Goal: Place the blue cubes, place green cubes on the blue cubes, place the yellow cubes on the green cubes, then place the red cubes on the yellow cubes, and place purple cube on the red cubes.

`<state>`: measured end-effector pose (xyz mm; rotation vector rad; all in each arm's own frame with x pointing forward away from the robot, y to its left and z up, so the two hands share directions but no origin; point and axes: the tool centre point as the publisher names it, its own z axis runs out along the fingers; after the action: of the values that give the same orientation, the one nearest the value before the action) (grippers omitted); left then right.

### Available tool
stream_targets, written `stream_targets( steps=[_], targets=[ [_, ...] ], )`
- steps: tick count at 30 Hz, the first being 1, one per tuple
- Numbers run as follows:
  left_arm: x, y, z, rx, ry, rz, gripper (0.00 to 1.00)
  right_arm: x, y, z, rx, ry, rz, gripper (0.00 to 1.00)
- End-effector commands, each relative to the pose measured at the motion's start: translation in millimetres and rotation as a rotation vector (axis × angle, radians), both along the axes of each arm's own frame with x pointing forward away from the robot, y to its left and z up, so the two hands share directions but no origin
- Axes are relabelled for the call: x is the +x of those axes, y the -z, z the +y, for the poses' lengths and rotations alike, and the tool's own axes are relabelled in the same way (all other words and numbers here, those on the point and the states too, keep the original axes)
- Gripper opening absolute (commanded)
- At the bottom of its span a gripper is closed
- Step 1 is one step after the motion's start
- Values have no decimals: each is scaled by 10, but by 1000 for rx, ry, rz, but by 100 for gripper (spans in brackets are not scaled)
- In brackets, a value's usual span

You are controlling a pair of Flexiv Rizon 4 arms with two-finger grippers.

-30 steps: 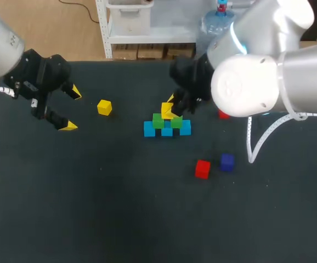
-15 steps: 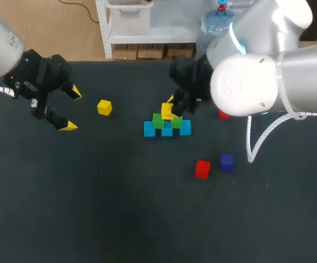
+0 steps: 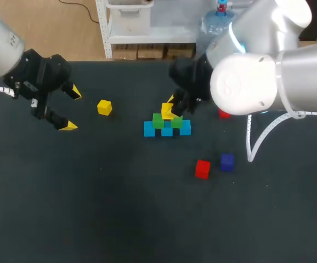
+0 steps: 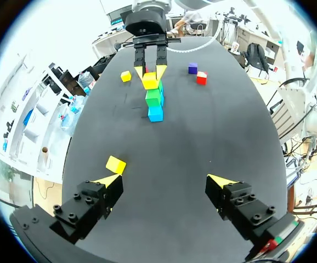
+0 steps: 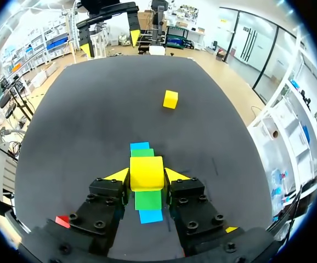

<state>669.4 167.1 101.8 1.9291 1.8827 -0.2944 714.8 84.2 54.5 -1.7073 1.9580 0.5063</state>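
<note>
Judgement: yellow cube [image 5: 146, 172] likely light, rigid, slick-faced; hold flat opposite sides, centred. Right gripper [image 5: 146, 176] clamped on it atop green cubes [image 3: 158, 121]. Left gripper [image 3: 72, 109] fingers apart, far left.

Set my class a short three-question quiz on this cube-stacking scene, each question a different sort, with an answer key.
1. True or false: the left tool holds a cube.
2. The held cube in the right tool is: A red, B yellow, C purple.
3. Fill in: the bottom row has ___ blue cubes.
Key: 1 false; 2 B; 3 three.
</note>
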Motion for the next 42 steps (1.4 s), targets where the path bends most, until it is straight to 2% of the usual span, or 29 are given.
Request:
stream_targets(
  steps=[1,28,36,42],
  targets=[
    [0,9,12,-4,3,-2,100,18,15,14,1,-3,4,0],
    [0,9,12,-4,3,-2,100,34,47,2,-3,-2,9,0],
    [0,9,12,-4,3,-2,100,36,53,7,-1,-3,12,20],
    [0,9,12,-4,3,-2,100,39,56,6,-1,-2,13,26]
  ],
)
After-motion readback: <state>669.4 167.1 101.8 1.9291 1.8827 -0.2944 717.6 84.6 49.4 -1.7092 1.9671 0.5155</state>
